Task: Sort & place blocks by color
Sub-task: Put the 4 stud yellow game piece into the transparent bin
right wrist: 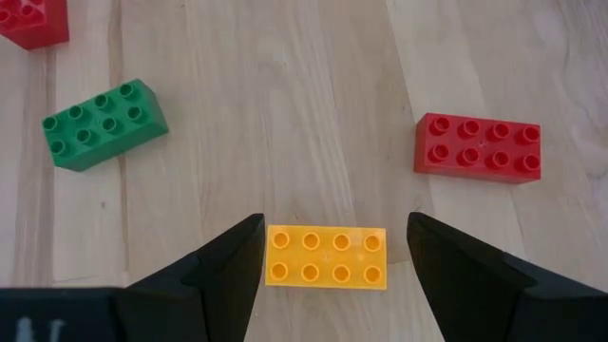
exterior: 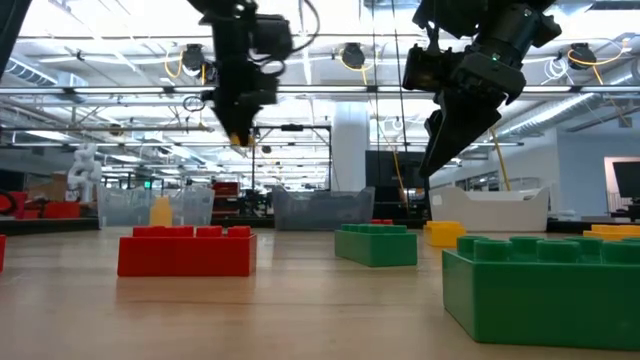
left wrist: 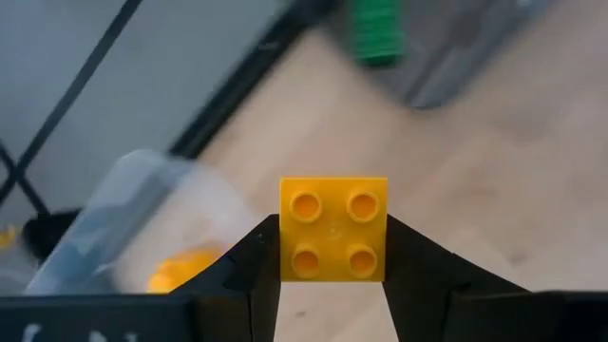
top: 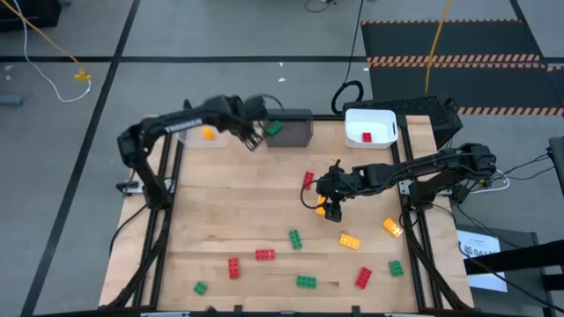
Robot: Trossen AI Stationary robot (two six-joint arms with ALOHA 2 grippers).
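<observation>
We see the left hand (top: 256,139) raised at the far side of the tabletop (top: 229,220), between the clear bin (top: 196,134) and the dark grey bin (top: 298,130). It is clamped on a small yellow block (left wrist: 333,229), four studs facing its wrist camera, one finger pressed against each side. The clear bin already holds one yellow piece (top: 208,133), and a green block (top: 274,128) sits in the dark grey bin.

The right hand (top: 331,210) hangs near the middle of the tabletop with its fingers spread wide, gripping nothing. In its wrist view an eight-stud yellow block (right wrist: 326,256) lies flat on the wood between the two fingers — clear gaps on both sides. Nearby lie a green block (right wrist: 103,124) and a red block (right wrist: 477,147), each apart from the fingers.

The white bin (top: 370,126) at the far right holds a red block (top: 367,136). The other blocks lie scattered over the near half of the tabletop — red, green and yellow ones, among them a red block (exterior: 186,250) and a large-looking green block (exterior: 540,288) close to the low camera.
</observation>
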